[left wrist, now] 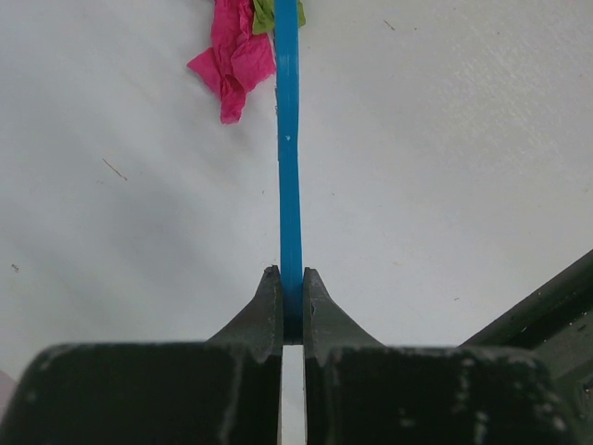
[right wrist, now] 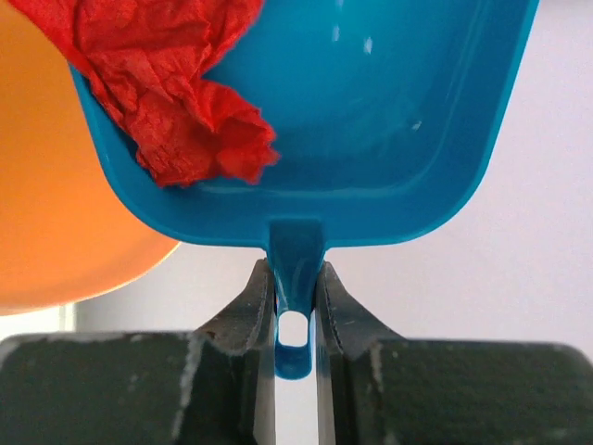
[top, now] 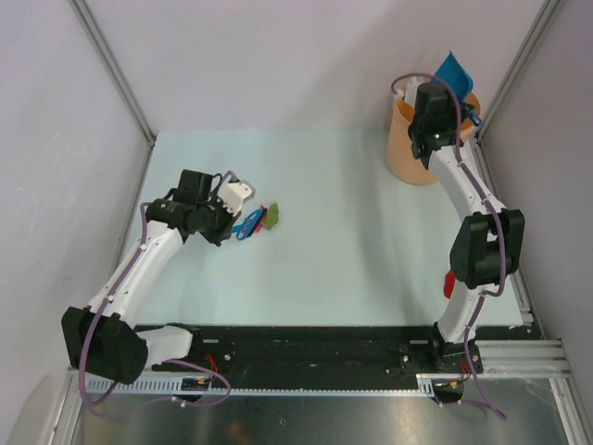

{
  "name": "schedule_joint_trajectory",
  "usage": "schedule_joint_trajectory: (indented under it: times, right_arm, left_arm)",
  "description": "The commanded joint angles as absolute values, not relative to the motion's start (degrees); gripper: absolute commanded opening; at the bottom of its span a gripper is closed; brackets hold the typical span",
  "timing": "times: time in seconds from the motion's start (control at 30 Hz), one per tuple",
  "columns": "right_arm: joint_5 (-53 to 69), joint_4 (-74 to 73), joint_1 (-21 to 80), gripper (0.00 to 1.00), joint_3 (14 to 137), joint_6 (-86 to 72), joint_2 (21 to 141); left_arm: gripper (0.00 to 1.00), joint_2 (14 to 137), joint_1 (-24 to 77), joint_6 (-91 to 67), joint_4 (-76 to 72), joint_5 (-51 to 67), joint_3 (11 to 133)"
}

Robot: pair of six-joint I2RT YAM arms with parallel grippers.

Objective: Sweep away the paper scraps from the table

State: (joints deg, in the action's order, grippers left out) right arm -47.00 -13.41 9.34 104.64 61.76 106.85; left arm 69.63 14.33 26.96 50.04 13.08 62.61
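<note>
A magenta-pink paper scrap (left wrist: 232, 60) and a green one (left wrist: 265, 13) lie together on the pale table (top: 352, 241), just past the tip of a thin blue plastic tool (left wrist: 289, 158). My left gripper (left wrist: 291, 274) is shut on that tool's near end. The same scraps (top: 270, 216) and left gripper (top: 232, 224) show left of the table's centre in the top view. My right gripper (right wrist: 295, 269) is shut on the handle of the blue dustpan (right wrist: 371, 120). A red paper scrap (right wrist: 176, 93) lies in the pan, which is raised over the orange bin (right wrist: 56, 213).
The orange bin (top: 412, 153) stands at the table's far right corner, with the dustpan (top: 454, 69) tilted above it. Metal frame posts (top: 111, 65) rise at both far corners. A small red patch (top: 449, 283) shows beside the right arm's elbow; I cannot tell what it is.
</note>
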Motion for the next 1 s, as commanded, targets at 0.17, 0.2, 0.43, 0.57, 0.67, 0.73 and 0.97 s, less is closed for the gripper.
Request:
schedule_joint_trajectory:
  times: [0.17, 0.2, 0.43, 0.57, 0.67, 0.73, 0.97]
  right_arm:
    - [-40.2, 28.7, 8.4, 0.0, 86.8, 106.2, 99.1]
    - [-39.8, 30.8, 8.1, 0.0, 86.1, 108.1, 99.1]
    - [-40.9, 32.0, 6.9, 0.0, 85.8, 107.9, 99.6]
    - [-44.5, 25.5, 9.7, 0.0, 90.2, 90.5, 97.7]
    - [-44.3, 9.5, 13.7, 0.0, 95.5, 75.4, 93.5]
    - [-40.6, 2.4, 17.4, 0.03, 96.4, 62.6, 91.2]
    - [-30.3, -26.8, 29.2, 0.0, 96.1, 33.3, 85.6]
  left_arm:
    - [0.0, 67.8, 14.1, 26.9, 48.8, 13.4, 62.3]
    - [0.0, 67.8, 14.1, 26.9, 48.7, 13.4, 62.4]
    - [0.0, 67.2, 14.1, 27.1, 48.8, 13.4, 62.0]
    - [0.0, 67.1, 14.1, 27.1, 48.7, 13.4, 62.2]
    - [0.0, 67.6, 14.1, 26.8, 48.7, 13.5, 63.4]
    - [0.0, 67.8, 14.1, 26.4, 48.7, 14.1, 64.0]
    - [0.0, 70.0, 14.1, 24.4, 48.3, 15.4, 66.5]
